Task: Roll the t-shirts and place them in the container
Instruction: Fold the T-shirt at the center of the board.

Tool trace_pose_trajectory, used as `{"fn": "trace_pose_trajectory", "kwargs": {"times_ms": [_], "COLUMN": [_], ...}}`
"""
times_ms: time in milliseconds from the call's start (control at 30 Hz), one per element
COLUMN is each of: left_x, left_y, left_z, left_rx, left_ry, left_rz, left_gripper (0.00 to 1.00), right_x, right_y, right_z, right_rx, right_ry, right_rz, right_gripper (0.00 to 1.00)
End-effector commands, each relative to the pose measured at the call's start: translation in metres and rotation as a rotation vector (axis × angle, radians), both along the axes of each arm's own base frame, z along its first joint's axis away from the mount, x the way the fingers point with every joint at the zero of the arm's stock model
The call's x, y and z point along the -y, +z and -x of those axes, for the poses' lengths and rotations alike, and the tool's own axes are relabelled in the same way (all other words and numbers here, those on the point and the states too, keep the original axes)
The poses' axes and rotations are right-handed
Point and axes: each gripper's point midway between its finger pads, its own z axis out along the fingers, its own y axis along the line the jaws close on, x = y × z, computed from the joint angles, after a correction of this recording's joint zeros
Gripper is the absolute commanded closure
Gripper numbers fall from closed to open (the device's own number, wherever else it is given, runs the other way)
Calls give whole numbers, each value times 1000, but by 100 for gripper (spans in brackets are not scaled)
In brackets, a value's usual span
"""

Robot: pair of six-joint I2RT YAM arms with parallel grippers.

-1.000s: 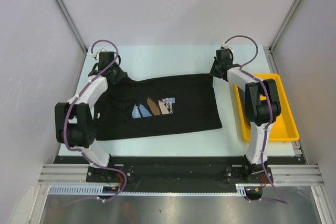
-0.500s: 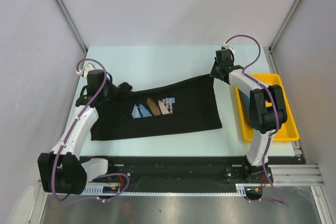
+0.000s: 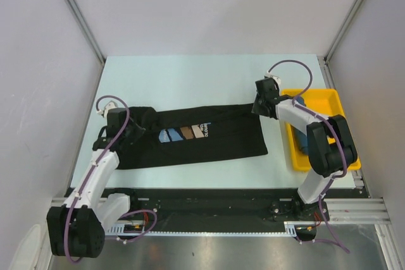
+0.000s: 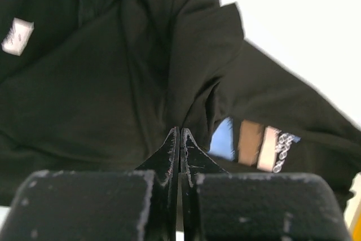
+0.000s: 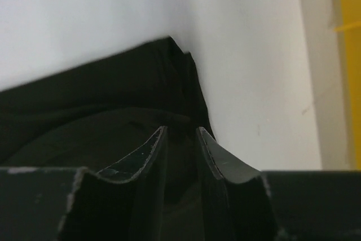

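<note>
Top external view: the black t-shirt [image 3: 209, 142] is found folded lengthwise across the table [image 3: 190, 74], print uppermost. The left gripper [image 3: 131, 128] is clamped on bunched cloth at the shirt's 9 o'clock end. The right gripper [image 3: 258, 107] sits at its 2 o'clock corner, jaws slightly parted over the hem; no hold is confirmed there. In judgement, the fold should be flattened and its edges squared before rolling is begun. The teal t-shirt [image 3: 300, 143] lies in the yellow tray [image 3: 323, 96] at 3 o'clock.
</note>
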Motion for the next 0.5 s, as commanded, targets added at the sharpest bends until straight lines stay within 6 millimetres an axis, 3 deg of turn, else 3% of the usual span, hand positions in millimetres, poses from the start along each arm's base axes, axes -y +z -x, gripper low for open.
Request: {"fn": "trace_pose_trajectory", "kwargs": {"times_ms": [0,67,200,267,433,467], "left_x": [6,8,10,9,11,12], "left_y": [-15,-19,-18,-15,-10,-10], "left_z": [9,10,11,10,6,6], "left_rx": [-9,-9,-5,1,11,8], "left_ry": [-35,-43,-55,-57,-68,-70], "left_rz": [26,33,38,31,37,38], "left_gripper": [100,100,100,100,100,100], "right_x": [5,3,6,6,-6,-9], "right_y": [15,15,15,24,36,29], "right_z": [15,22,35,36,14,11], "right_rx": [17,8,-5,25,93,81], "right_ry": [-37,-37,-67,-72,-59,-55], "right_rz": [-59,-79,-120,-149,-276,-290], "right_gripper": [65,58,55,49,43,43]}}
